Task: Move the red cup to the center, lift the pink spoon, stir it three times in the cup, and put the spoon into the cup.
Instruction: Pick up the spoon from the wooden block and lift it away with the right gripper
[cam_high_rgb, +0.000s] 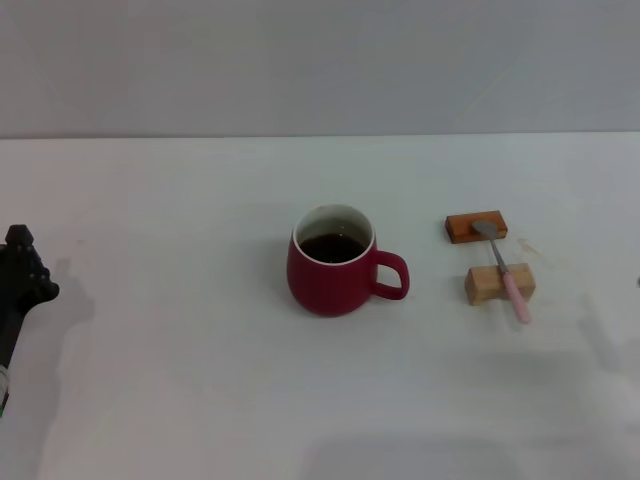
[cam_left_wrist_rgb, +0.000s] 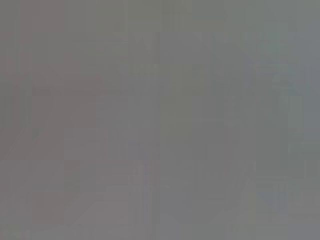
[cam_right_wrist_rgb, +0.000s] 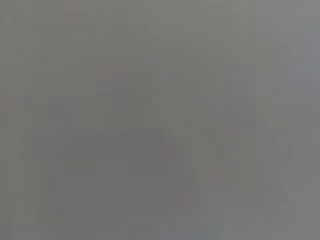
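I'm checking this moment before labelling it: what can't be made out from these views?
- Left gripper: cut off by the head view's left edge; fingers unreadable.
- Right gripper: outside every view.
- Both wrist views: blank grey, showing nothing.
- Red cup: the liquid's depth is hidden by its wall.
- Pink spoon: contact with the blocks too small.

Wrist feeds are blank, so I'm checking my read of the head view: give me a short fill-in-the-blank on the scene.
1. The red cup has its handle pointing toward the robot's ____.
2. The pink spoon lies across two wooden ____.
3. The cup holds a ____ liquid.
4. The left gripper is at the table's ____ edge.

Answers: right; blocks; dark; left
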